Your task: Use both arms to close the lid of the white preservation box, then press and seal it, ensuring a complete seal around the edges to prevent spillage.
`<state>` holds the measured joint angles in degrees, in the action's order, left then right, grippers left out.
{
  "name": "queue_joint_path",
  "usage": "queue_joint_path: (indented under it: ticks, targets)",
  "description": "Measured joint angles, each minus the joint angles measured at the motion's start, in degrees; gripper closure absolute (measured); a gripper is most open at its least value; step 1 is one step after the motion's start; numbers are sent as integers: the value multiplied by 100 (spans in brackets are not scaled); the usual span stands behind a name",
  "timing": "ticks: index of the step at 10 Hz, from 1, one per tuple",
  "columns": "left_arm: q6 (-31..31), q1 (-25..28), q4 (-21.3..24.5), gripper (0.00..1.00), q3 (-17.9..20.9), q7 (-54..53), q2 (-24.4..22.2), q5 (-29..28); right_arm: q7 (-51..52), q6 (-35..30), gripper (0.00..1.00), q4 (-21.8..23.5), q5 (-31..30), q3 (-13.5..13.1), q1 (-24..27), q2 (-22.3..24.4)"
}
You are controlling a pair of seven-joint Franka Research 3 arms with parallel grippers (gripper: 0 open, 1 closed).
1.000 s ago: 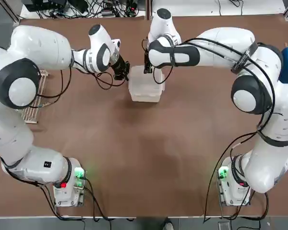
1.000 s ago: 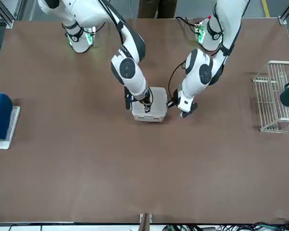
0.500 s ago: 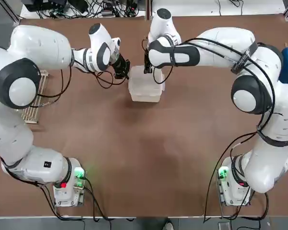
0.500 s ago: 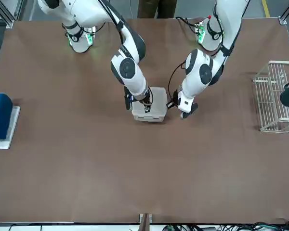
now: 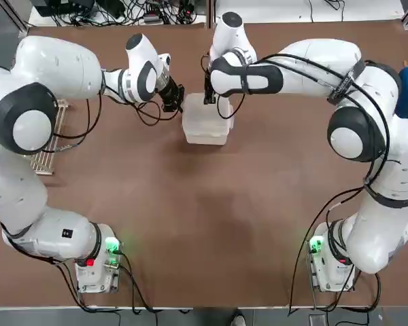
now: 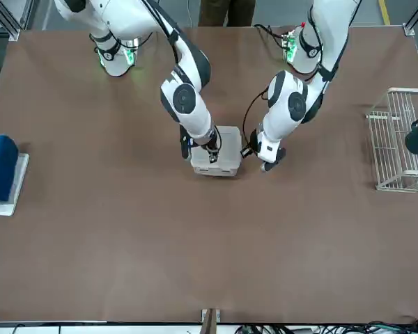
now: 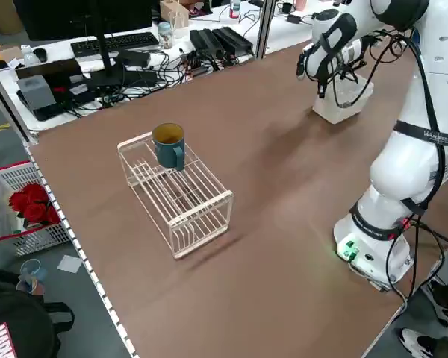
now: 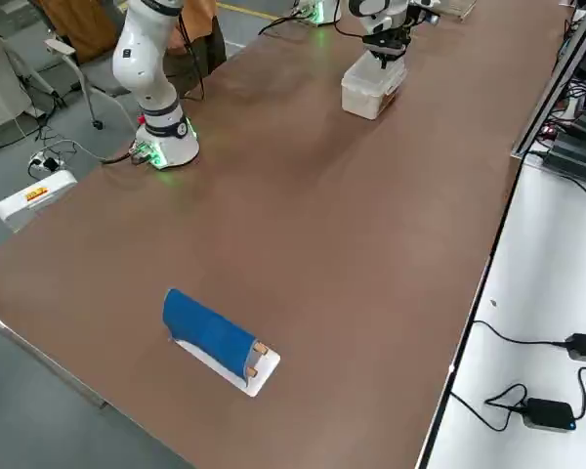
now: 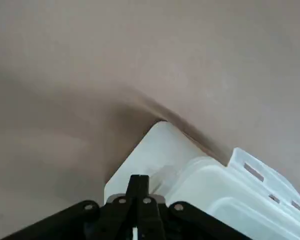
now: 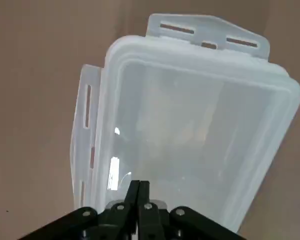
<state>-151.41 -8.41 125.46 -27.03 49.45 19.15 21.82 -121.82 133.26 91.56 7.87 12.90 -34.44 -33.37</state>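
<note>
Top view: box upper centre, lid down; sealing step. Left gripper clenched empty at the box's left edge; right gripper clenched empty at its upper edge.
Front view: box centre frame, a gripper on either side.
Right wrist view: side tabs flare outward, apparently unlatched; the next move likely calls for pressing them down.

Both arms are glossy white, built of rounded, bulbous links joined by black joint rings. Black cables loop loosely along the links and trail from the bases. Each white base carries a green light, the left one a red light too. The left gripper and right gripper are small, black and slim-fingered.
</note>
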Motion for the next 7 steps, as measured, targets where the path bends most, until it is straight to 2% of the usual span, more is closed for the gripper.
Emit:
queue_joint_path:
  ticks: [7]
  targets:
    - [-35,-44,9,99,31,65,-1,0,0,0,95,0,-4,0,0,0]
